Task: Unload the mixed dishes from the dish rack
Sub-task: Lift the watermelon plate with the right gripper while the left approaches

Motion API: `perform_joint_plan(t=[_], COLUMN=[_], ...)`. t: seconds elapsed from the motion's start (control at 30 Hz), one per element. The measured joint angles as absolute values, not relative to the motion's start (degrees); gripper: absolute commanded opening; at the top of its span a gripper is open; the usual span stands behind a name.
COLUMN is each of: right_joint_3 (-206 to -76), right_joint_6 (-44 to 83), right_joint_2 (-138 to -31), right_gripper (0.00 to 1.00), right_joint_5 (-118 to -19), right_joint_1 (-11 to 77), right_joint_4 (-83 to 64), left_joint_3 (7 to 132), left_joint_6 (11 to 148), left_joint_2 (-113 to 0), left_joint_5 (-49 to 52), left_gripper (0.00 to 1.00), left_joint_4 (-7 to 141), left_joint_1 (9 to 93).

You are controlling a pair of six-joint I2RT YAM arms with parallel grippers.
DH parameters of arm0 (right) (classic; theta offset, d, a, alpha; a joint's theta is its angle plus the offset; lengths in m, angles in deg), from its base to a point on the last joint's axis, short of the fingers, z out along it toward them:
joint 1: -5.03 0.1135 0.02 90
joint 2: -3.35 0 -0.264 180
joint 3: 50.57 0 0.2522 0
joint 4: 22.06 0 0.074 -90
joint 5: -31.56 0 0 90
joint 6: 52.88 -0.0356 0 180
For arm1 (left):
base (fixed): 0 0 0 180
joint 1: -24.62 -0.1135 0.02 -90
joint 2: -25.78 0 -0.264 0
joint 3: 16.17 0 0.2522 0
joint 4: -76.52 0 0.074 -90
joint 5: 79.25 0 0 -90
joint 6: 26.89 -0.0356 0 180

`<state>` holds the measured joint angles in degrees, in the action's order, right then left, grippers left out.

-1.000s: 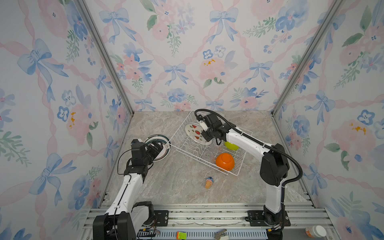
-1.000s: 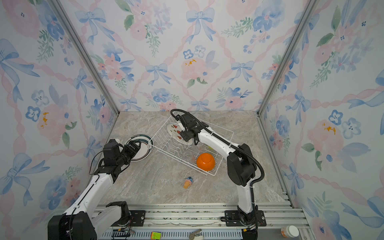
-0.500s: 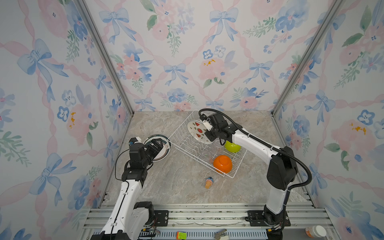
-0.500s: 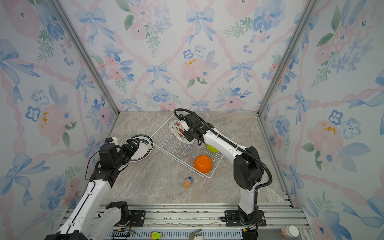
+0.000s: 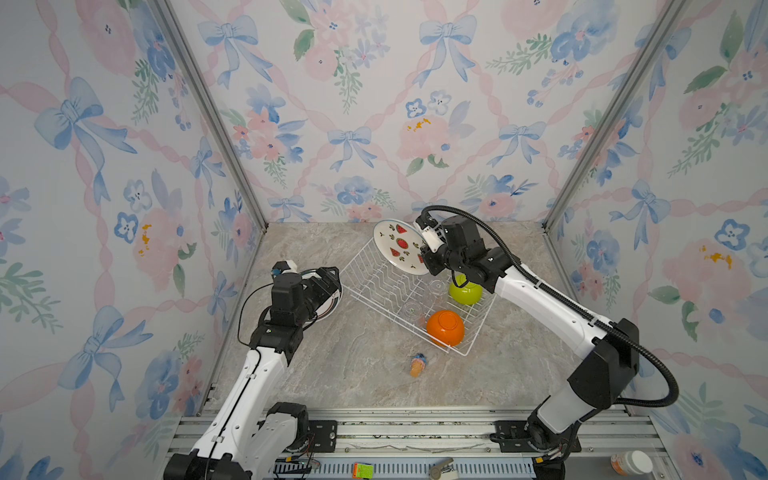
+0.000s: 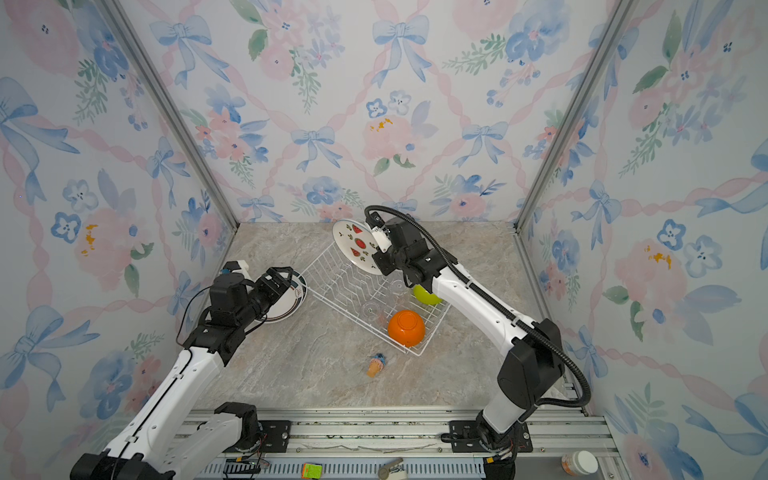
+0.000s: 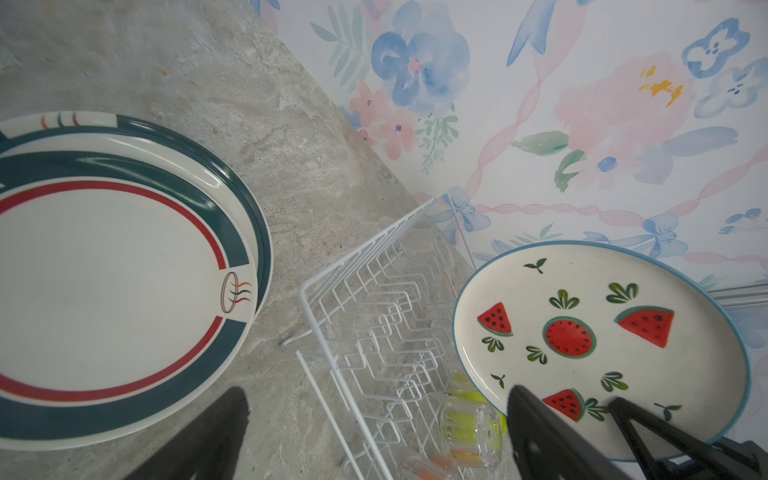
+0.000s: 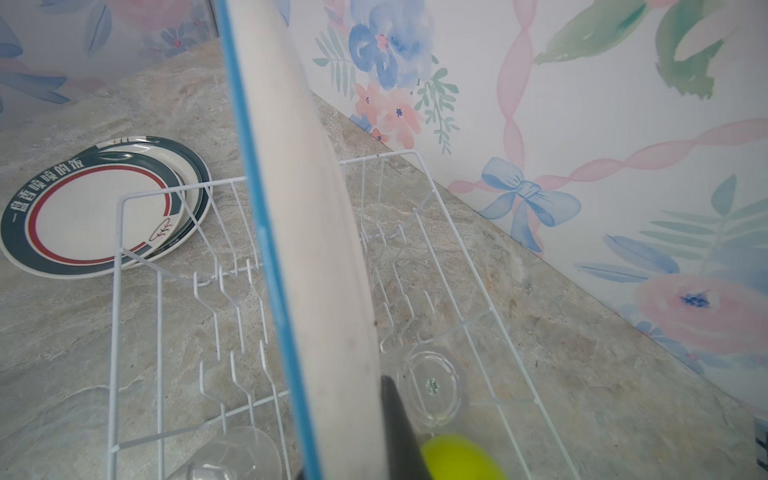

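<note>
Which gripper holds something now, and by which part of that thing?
The right gripper holds the watermelon plate by its rim. The left gripper is open and holds nothing.

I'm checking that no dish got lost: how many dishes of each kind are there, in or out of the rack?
Plates: 3 (watermelon plate held up; top ringed plate stacked on lower ringed plate on the table)
Glasses: 2 (far glass, near glass, in the dish rack)
Bowls: 2 (lime-green bowl, orange bowl)
Total: 7

We catalogue colours and patterns:
watermelon plate [image 5: 401, 248]: cream, red slices, blue rim; banded plates [image 7: 104, 270]: white, teal and red rings; lime-green bowl [image 5: 467, 294]; orange bowl [image 5: 444, 328]; white dish rack [image 5: 386, 286].
</note>
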<state>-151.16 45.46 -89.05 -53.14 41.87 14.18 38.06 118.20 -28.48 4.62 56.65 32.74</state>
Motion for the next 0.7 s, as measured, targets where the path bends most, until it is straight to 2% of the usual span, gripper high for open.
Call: perform_joint_plan(t=[0.47, 0.7], right_joint_3=[-139.81, -133.80], right_joint_6=[24.85, 11.84], right_joint_2=[-76.35, -71.19], right_gripper=[0.00, 0.00], right_joint_5=[-50.98, -48.70], right_joint_1=[40.98, 40.95], right_joint_4=[10.53, 4.58], left_joint_3=[49.21, 51.15], left_joint_6=[115.36, 114.55], left_joint_2=[-40.11, -41.14], left_joint_5=[5.86, 5.82], left_gripper=[0.98, 0.98], left_joint_4=[56.41, 59.29], left_joint_1=[41.94, 45.18])
